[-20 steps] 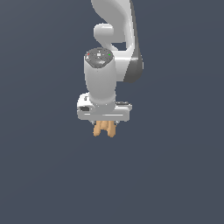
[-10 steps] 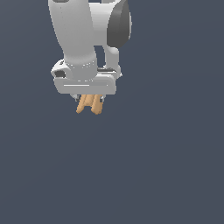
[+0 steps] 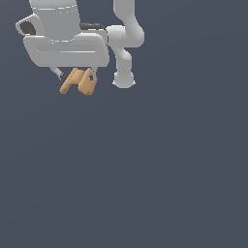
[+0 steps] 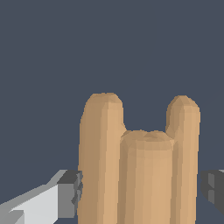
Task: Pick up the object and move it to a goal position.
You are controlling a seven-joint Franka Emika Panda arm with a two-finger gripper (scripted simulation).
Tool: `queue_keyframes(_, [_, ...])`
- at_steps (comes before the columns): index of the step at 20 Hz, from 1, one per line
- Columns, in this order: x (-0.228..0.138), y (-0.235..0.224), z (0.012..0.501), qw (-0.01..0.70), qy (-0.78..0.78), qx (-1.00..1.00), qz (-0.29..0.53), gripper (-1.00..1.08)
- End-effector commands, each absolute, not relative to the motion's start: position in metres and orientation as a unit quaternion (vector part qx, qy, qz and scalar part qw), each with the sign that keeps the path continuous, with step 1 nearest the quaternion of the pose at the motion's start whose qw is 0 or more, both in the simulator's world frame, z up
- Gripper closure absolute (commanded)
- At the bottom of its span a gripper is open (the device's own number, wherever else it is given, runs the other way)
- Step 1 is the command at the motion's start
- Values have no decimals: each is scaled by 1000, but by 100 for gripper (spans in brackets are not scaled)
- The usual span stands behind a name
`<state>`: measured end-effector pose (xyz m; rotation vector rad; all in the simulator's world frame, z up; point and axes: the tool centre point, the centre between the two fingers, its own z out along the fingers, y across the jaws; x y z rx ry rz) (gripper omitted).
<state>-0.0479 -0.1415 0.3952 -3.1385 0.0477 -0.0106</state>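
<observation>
The tan-orange spool-like object [image 3: 78,81] hangs below my white gripper [image 3: 76,77] at the upper part of the exterior view's left, held well above the dark floor. The gripper is shut on it, with a finger on each side. In the wrist view the object [image 4: 138,162] fills the middle, its two thick rounded ribs standing either side of the shorter middle, and the grey fingertips [image 4: 70,192] press against both flanks.
The arm's white links and base [image 3: 124,53] stand just to the exterior view's right of the gripper. Plain dark grey floor [image 3: 160,169] spreads everywhere else. No goal marker shows.
The gripper with the object has moved up and toward the exterior view's left, and looms larger in the picture. Its hold on the object is unchanged.
</observation>
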Motion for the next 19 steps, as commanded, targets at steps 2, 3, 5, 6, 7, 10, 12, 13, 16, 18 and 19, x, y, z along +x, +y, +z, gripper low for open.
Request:
queue_keyframes(2, [-60, -159, 429, 1, 15, -1000, -2, 108])
queue_keyframes(3, [-63, -164, 437, 1, 15, -1000, -2, 108])
queue_keyframes(5, [-68, -172, 451, 1, 15, -1000, -2, 108])
queue_keyframes(6, [-70, -175, 458, 1, 15, -1000, -1, 108])
queue_keyframes(7, [-71, -179, 464, 1, 14, -1000, -1, 108])
queue_keyframes(10, [-76, -187, 478, 1, 14, -1000, -1, 108])
queue_keyframes(12, [-77, -191, 485, 0, 14, -1000, 0, 108])
queue_keyframes(13, [-78, -192, 488, 0, 14, -1000, 0, 108])
queue_keyframes(16, [-80, -195, 494, 0, 14, -1000, 0, 108])
queue_keyframes(18, [-80, -196, 496, 0, 14, -1000, 0, 108])
queue_keyframes(19, [-80, -197, 496, 0, 14, -1000, 0, 108])
